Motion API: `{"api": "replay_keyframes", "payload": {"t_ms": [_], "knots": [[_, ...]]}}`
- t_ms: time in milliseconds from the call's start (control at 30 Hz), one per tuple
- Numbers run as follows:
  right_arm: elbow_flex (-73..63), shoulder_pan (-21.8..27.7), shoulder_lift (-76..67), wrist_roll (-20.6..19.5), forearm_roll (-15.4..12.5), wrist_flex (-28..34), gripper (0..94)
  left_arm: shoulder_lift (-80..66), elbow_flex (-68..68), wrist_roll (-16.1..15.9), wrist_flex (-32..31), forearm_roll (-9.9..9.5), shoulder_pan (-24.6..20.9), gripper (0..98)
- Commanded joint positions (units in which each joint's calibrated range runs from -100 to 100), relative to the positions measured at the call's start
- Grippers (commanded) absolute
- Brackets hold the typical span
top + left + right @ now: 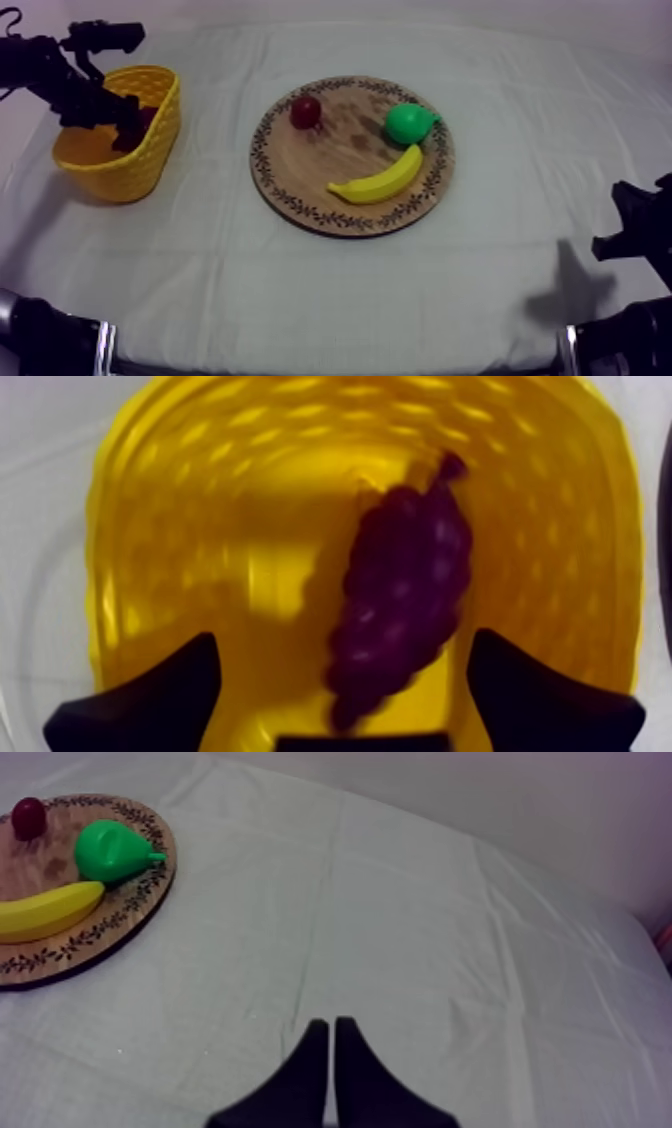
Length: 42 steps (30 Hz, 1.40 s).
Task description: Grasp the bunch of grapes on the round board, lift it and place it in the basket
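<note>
While the yellow basket (120,165) stands near the cloth's (300,290) left edge, well apart from the wooden board (330,150) at the middle with the banana (378,180), pear (410,122) and small red fruit (305,110) on it, bare cloth lies open between them, along the near side and right of the board. My left gripper (128,125) hangs within the basket's rim, fingers (150,696) spread wide and gripping nothing, and the bunch of grapes (400,596) lies on the basket floor between them. My right gripper (332,1032) sits low over bare cloth beside the board, fingers pressed together, holding nothing.
</note>
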Motion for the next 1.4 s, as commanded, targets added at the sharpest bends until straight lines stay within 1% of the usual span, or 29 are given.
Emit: {"api": "replay_keyframes", "payload": {"t_ms": [0, 267, 367, 500, 633, 733, 833, 1000, 1067, 1200, 1300, 1367], "knots": [[0.0, 0.0, 0.0, 0.0, 0.0, 0.0, 0.3, -0.5, 0.4, 0.1, 0.0, -0.03, 0.0, 96.5], [0.0, 0.0, 0.0, 0.0, 0.0, 0.0, 0.3, -8.0, 4.3, 1.1, -0.1, 0.01, 0.5, 95.6], [0.0, 0.0, 0.0, 0.0, 0.0, 0.0, 0.3, -13.0, 7.1, 1.8, -0.1, -0.15, 0.9, 92.6], [0.0, 0.0, 0.0, 0.0, 0.0, 0.0, 0.3, -21.1, 12.4, 2.9, -0.4, -0.28, 1.4, 85.5], [0.0, 0.0, 0.0, 0.0, 0.0, 0.0, 0.3, -29.8, 19.6, 4.6, -2.4, -1.15, 2.9, 73.2], [0.0, 0.0, 0.0, 0.0, 0.0, 0.0, 0.3, -37.0, 26.4, 6.1, -5.8, -1.55, 3.5, 59.1], [0.0, 0.0, 0.0, 0.0, 0.0, 0.0, 0.3, -45.2, 33.6, 7.4, -8.7, -1.7, 3.6, 46.8], [0.0, 0.0, 0.0, 0.0, 0.0, 0.0, 0.3, -58.2, 43.9, 9.1, -10.5, -1.77, 3.4, 31.2], [0.0, 0.0, 0.0, 0.0, 0.0, 0.0, 0.3, -62.6, 47.3, 9.4, -10.7, -1.78, 3.3, 26.4], [0.0, 0.0, 0.0, 0.0, 0.0, 0.0, 0.3, -70.8, 53.3, 9.6, -10.6, -1.6, 2.4, 19.9], [0.0, 0.0, 0.0, 0.0, 0.0, 0.0, 0.3, -77.7, 56.7, 9.0, -9.3, -1.79, 2.4, 11.0], [0.0, 0.0, 0.0, 0.0, 0.0, 0.0, 0.3, -82.4, 57.8, 7.7, -7.6, -1.82, 2.4, 5.5]]}}
